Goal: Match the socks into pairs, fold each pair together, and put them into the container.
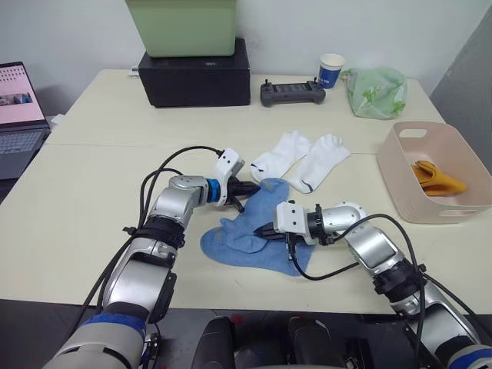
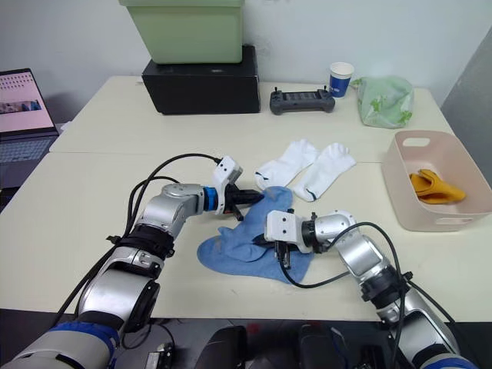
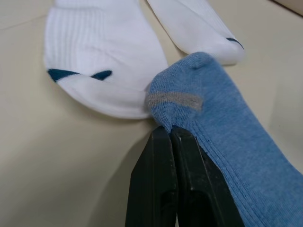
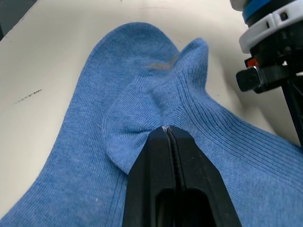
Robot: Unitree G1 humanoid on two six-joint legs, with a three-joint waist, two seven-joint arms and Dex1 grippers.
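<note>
We observe the left gripper (image 1: 250,187) pinched closed on the blue socks (image 1: 250,227) and the right gripper (image 1: 264,230) likewise clamped on them. These lie well left of the pink container (image 1: 407,184), beside the white socks (image 1: 304,161).

Ribbed knit blue socks (image 4: 156,113), matt

Socks on the bench, one pair already in the basin.

The two light blue socks (image 1: 250,227) lie overlapped and rumpled near the front edge of the bench (image 1: 84,200), a grey tab showing at one toe. Just behind them, the two white socks (image 1: 301,163) with dark marks lie flat, side by side, touching the blue. Off to the right, the pale pink container (image 1: 400,173) holds the mustard-orange socks (image 1: 437,178), bundled together.
</note>
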